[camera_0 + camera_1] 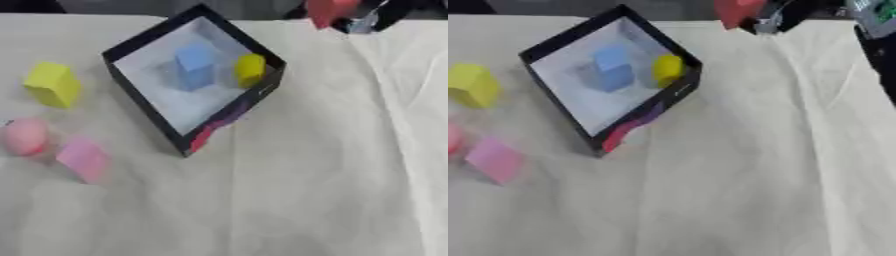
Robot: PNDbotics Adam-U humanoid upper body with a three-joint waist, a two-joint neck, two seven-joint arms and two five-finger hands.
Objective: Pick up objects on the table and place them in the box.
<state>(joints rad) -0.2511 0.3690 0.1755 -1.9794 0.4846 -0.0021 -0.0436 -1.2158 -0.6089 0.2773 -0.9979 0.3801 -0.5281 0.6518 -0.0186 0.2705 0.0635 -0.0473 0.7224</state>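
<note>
- Box (149, 107) sits tilted on my desk (306, 175), far left of centre; a blue block (195, 65) and a yellow piece (250, 69) lie inside.
- Left of it I see a yellow block (52, 84), a pink ball (24, 136) and a pink block (83, 159).
- Right robot hand (776, 17) at the far edge holds a red piece (737, 11); fingers look closed on it.
- Left robot hand is out of sight.

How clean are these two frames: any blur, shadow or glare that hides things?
Left eye view: soft all over, edges of the yellow block and pink block smeared; the blue block throws a faint shadow on the box floor. Right eye view: equally soft, the right hand with its red object blurred at the top edge. No glare in either.
</note>
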